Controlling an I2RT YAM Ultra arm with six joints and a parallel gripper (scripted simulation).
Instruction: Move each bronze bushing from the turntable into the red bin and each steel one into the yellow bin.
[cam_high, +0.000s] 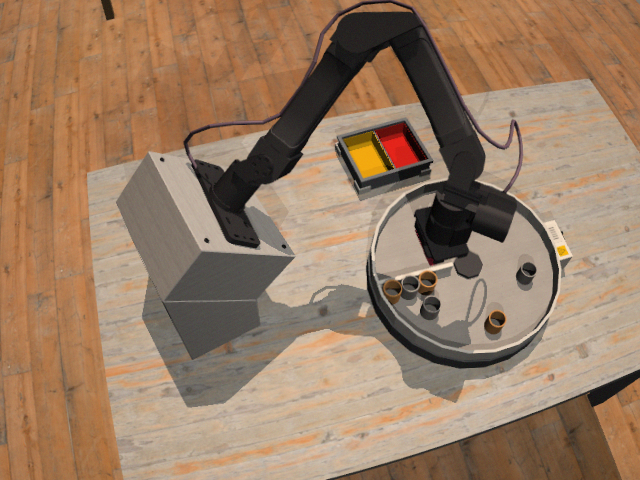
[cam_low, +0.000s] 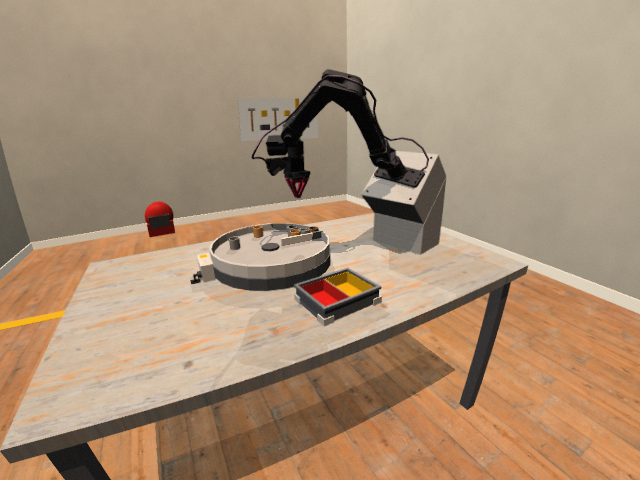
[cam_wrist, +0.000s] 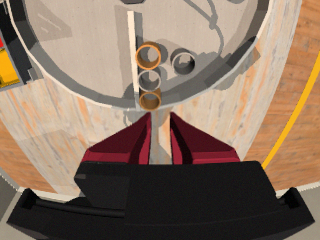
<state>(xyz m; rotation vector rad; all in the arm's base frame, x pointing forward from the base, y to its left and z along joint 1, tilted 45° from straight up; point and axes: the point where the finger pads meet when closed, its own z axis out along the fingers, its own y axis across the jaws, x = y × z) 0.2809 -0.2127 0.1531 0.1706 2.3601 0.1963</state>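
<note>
The round grey turntable (cam_high: 462, 273) carries three bronze bushings (cam_high: 392, 290) (cam_high: 427, 281) (cam_high: 495, 321) and three steel bushings (cam_high: 410, 286) (cam_high: 430, 307) (cam_high: 527, 272), all upright. Several cluster by a white bar (cam_high: 429, 268) at the turntable's left rim. My gripper (cam_low: 297, 191) hangs high above the turntable, pointing down, fingers a narrow gap apart with nothing between them. In the wrist view the red fingers line up over the cluster (cam_wrist: 150, 80). The tray holds the yellow bin (cam_high: 366, 155) and the red bin (cam_high: 400, 144), both empty.
A black octagonal hub (cam_high: 468, 265) sits at the turntable's centre. A small white control box (cam_high: 558, 248) adjoins its right rim. The arm's grey pedestal (cam_high: 191, 227) stands at the table's left. The bin tray (cam_low: 338, 291) lies beside the turntable.
</note>
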